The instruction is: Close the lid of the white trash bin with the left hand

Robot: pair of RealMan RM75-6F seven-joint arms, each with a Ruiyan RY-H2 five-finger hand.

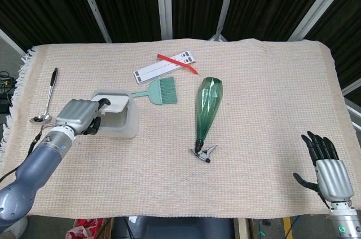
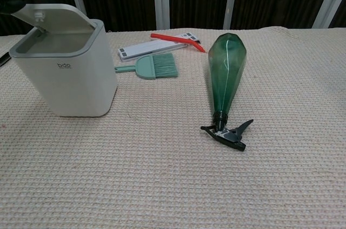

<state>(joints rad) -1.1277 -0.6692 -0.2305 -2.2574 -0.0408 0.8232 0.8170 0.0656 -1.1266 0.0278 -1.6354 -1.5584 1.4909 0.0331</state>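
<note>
The white trash bin (image 1: 125,124) stands at the table's left, and the chest view shows its body (image 2: 70,80) marked "bdo". Its lid (image 1: 110,103) is tilted low over the opening, with the left side still raised in the chest view (image 2: 54,14). My left hand (image 1: 79,116) sits at the bin's left edge with its fingers curled, one dark fingertip (image 1: 104,102) touching the lid. My right hand (image 1: 329,172) hangs at the table's near right corner, fingers spread, holding nothing.
A green spray bottle (image 1: 207,106) lies mid-table, nozzle toward me. A teal hand brush (image 1: 161,91), a white strip (image 1: 164,65) and a red tool (image 1: 179,63) lie to the right of the bin. A spoon (image 1: 48,97) lies at the far left.
</note>
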